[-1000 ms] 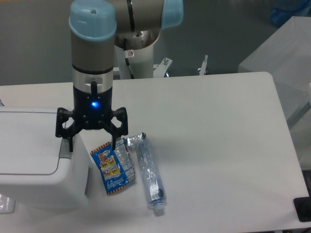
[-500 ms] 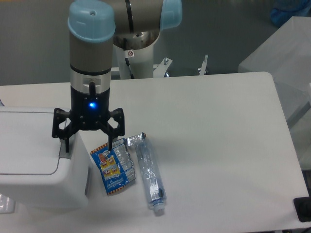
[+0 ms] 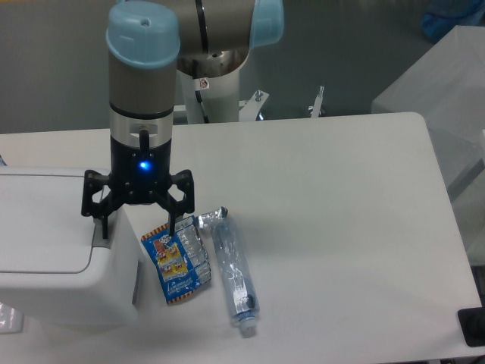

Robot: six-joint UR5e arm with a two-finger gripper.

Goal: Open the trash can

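A white table [image 3: 326, 189] with rounded corners fills most of the view, its top matte and smooth. Behind it runs a grey floor, with the arm's white base [image 3: 216, 95] standing at the table's far edge. At the right, beyond the table, stands a pale translucent box [image 3: 447, 98], and something blue shows in the top right corner. A small black object [image 3: 474, 326] sits at the lower right edge.

The bin [image 3: 53, 250] stands at the table's left, cut by the frame, its flat inset lid closed and a grey bar along its right side. The gripper [image 3: 136, 224] hangs over the bin's right edge, fingers spread wide apart and holding nothing; one fingertip is over the bar area, the other just off the bin's side above the table. A blue light glows on its body.

Just right of the bin lie a blue snack wrapper [image 3: 176, 262] and a crushed clear bottle [image 3: 231, 273], touching each other.
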